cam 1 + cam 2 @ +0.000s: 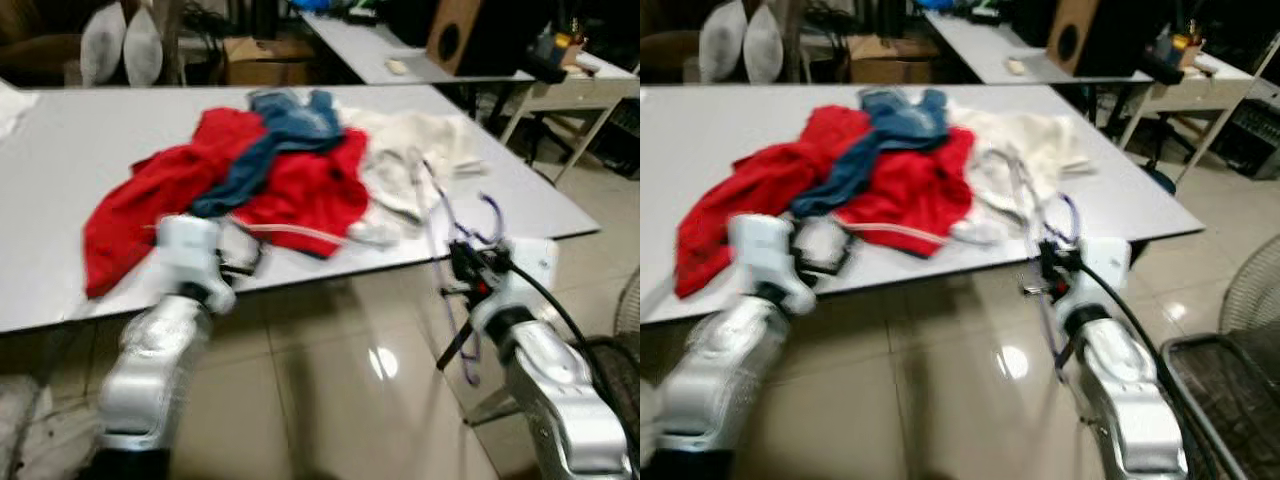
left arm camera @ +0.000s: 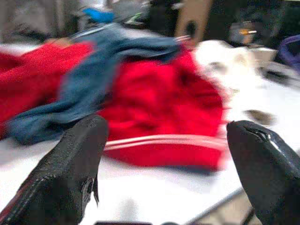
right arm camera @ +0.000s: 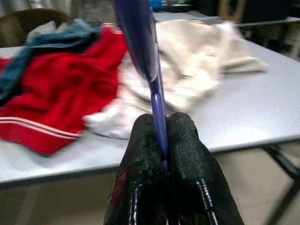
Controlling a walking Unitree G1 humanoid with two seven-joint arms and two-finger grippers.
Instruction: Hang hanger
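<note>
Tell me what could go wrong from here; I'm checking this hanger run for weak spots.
1. The right gripper pinches only a thin bar of the purple hanger, so it may twist or slip.
2. The hanger is held in the air near the white garment, which could snag and drag.
3. The open left gripper sits at the table edge by the red garment; it might catch that.

Purple hanger (image 3: 157, 93) pinched between black fingers (image 3: 197, 164) of right gripper (image 3: 161, 136). Beyond them: red top (image 1: 300, 185) with white stripes, blue denim garment (image 1: 280, 130), cream garment (image 1: 410, 155), grey-white table (image 1: 60, 150). Beige glossy floor tiles (image 1: 330, 390).
</note>
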